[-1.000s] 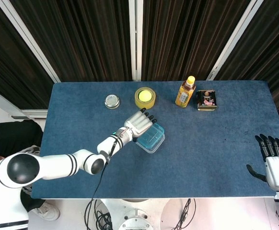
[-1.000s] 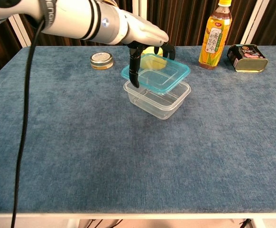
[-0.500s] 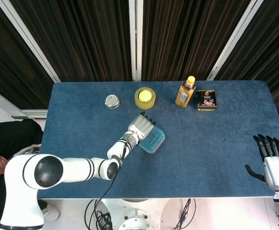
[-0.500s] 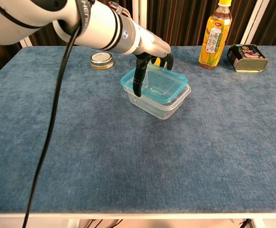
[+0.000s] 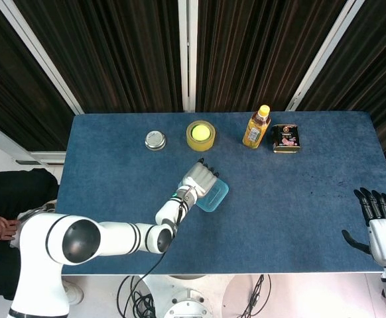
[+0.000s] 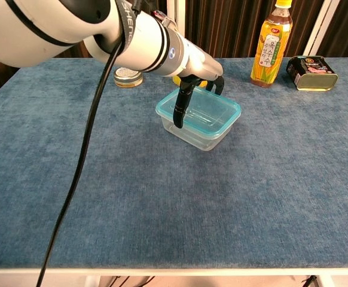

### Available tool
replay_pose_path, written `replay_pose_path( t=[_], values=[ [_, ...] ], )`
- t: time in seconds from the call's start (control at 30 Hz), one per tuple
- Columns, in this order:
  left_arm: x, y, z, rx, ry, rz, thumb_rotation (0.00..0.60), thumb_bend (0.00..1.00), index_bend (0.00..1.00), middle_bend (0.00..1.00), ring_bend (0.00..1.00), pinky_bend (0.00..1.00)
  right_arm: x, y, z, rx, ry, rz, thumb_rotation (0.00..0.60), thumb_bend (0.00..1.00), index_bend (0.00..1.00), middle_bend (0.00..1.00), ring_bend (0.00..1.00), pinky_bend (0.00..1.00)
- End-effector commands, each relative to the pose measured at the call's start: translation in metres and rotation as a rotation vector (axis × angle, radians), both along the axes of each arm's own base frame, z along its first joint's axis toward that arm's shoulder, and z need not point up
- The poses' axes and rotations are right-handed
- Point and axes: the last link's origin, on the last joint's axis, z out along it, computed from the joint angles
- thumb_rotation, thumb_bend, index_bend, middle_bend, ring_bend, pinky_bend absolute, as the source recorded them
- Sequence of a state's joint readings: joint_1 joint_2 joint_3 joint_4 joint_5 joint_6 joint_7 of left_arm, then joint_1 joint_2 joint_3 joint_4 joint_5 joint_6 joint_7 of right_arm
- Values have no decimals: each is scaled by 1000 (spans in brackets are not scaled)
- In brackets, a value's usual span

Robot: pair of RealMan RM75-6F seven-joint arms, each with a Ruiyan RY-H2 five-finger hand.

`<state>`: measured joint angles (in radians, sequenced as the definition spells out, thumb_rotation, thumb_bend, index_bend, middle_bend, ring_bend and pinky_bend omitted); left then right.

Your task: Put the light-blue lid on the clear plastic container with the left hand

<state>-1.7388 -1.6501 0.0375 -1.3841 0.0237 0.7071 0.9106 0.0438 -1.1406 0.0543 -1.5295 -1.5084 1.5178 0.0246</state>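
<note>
While gripping the light-blue lid [image 6: 203, 112] by its edges, the left hand [image 6: 193, 70] is seating it on the clear plastic container [image 6: 200, 131]; thin, light and flexible, it likely needs gentle rim pressure. Far right, the right hand [image 5: 381, 225] is resting with fingers spread, holding nothing.

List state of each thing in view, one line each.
light-blue lid: on the container, left hand on it
clear plastic container: upright, covered
left hand: holds lid
right hand: open, idle
bottle: upright, capped
tin: lidded
</note>
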Motion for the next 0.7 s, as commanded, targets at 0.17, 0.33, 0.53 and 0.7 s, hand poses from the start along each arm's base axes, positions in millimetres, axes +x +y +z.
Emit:
replay_pose_path(
  t=[0.17,0.33,0.53,0.7],
  values=[
    [1,0,-1,5,5,-9,600,126,349,325,166,96,0,0,-1,-1,-2,3,600,144,0,61,0,9],
    [3,-1,-2,5,11,-12,600,127,349,325,166,96,-1,1,0,-2,-2,1,600,144,0,61,0,9],
    [0,-1,-5,7,20,5,600,126,346,324,166,97,-1,1,0,-4,-3,-1,600,144,0,61,0,9],
    [-2,-2,-9,7,23,14,600,127,334,321,166,97,-2,1,0,-4,-5,1,600,144,0,61,0,8]
  ],
)
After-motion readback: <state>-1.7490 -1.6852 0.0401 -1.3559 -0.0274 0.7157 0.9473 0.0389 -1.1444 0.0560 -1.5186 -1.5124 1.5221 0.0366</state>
